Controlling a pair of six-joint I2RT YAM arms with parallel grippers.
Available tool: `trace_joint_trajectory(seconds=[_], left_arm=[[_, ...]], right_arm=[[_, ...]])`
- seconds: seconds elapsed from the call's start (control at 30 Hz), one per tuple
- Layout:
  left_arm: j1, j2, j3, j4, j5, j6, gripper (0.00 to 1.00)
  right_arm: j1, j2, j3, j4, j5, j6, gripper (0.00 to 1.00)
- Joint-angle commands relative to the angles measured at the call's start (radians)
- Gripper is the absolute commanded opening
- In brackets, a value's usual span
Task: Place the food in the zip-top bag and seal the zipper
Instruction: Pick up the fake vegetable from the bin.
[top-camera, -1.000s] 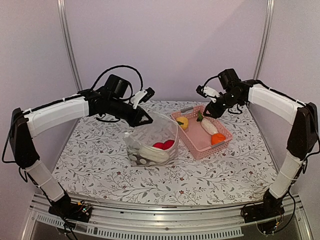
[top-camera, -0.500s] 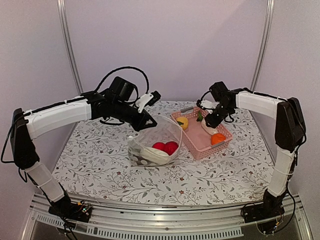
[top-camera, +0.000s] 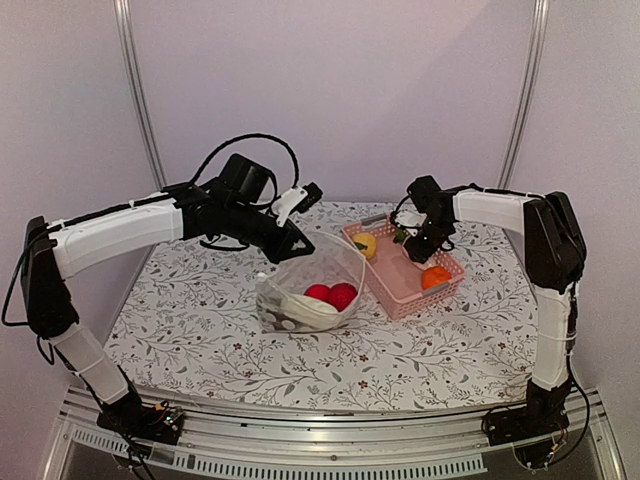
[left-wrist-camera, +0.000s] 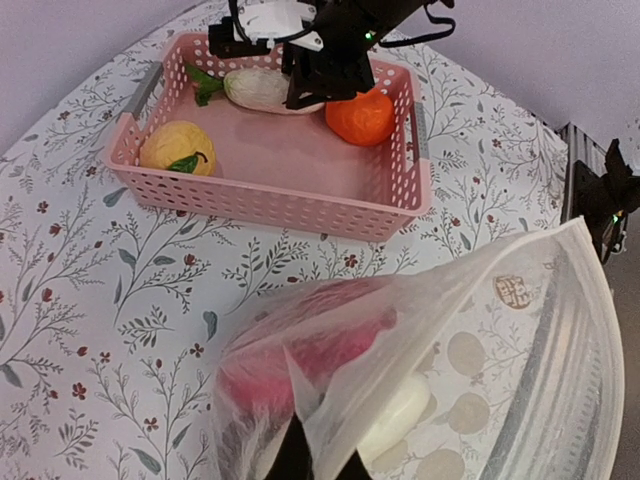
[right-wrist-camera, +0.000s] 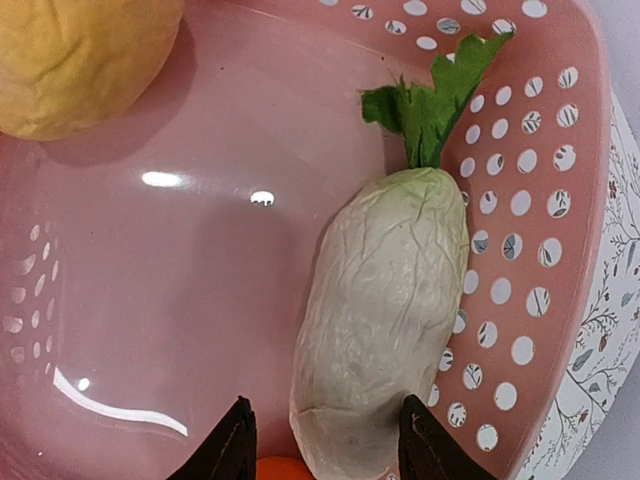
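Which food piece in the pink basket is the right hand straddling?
The white radish with green leaves: the open right hand straddles its blunt end. The yellow fruit lies well away; the orange piece only peeks in beside it.

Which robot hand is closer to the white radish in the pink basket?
Right. The right gripper hangs over the white radish, open fingers either side of its end. The left gripper is off beside the pink basket, pinching the zip-top bag.

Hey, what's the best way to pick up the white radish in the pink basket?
Grip the radish across its thick middle, coming straight down from above. It lies flat, close along the basket wall, so a side approach looks blocked; the fingers should straddle its width, clear of the leaves.
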Motion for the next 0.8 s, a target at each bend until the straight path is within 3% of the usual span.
trace_joint_trajectory(seconds=[0.0, 0.17, 0.3, 0.77], left_arm=[[-0.012, -0.017, -0.013, -0.013, 0.007, 0.008, 0.0], [-0.015, -0.014, -0.015, -0.015, 0.01, 0.01, 0.0], [-0.019, -0.012, -0.014, -0.017, 0.011, 0.01, 0.0], [-0.032, 0.0, -0.013, -0.022, 0.031, 0.011, 0.0]], right_arm=[[-0.009, 0.046, 0.026, 0.002, 0.038, 0.023, 0.48], [-0.009, 0.067, 0.036, 0.002, 0.045, 0.027, 0.51], [-0.009, 0.079, 0.054, -0.001, 0.043, 0.041, 0.64], [-0.02, 0.101, 0.153, 0.0, -0.068, 0.054, 0.64]])
